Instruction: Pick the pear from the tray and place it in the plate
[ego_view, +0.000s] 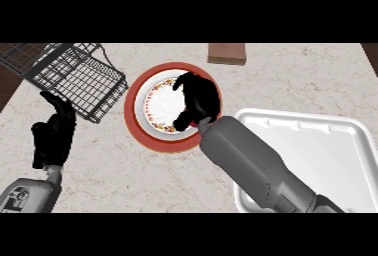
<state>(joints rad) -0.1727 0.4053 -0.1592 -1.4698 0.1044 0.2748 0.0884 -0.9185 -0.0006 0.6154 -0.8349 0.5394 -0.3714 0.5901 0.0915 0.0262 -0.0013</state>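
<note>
Pear: not visible; judged to be hidden under the right hand (198, 97), whose fingers curl downward over the plate (139, 120), though what they clasp cannot be told. The white tray (325, 145), near right, shows no fruit. Near left, the left hand (55, 132) rests, fingers curved and thumb apart. Far left, a wire basket (70, 75); far centre, a brown block (227, 53). A pear should handle as light, smooth and bruisable, best held round its belly. Its long axis and pointing cannot be told.
</note>
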